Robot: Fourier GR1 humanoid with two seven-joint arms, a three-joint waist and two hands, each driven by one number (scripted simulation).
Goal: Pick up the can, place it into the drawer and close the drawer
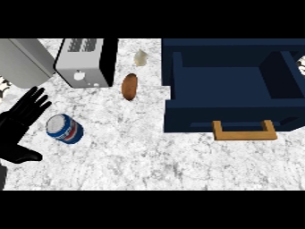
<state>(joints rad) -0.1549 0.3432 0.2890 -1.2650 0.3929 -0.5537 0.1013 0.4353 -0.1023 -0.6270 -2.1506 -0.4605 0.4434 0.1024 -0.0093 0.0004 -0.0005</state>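
The left hand (pixel 13 127) hangs open and empty near the marble counter's (pixel 115 156) left edge, just beside the blue-and-white can (pixel 65 129). Grasping comes first, I'd say; then carrying right to the open navy drawer (pixel 237 96).

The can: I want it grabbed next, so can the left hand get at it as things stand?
Probably yes. The left hand is open just left of the can, with bare counter between them and nothing in the way.
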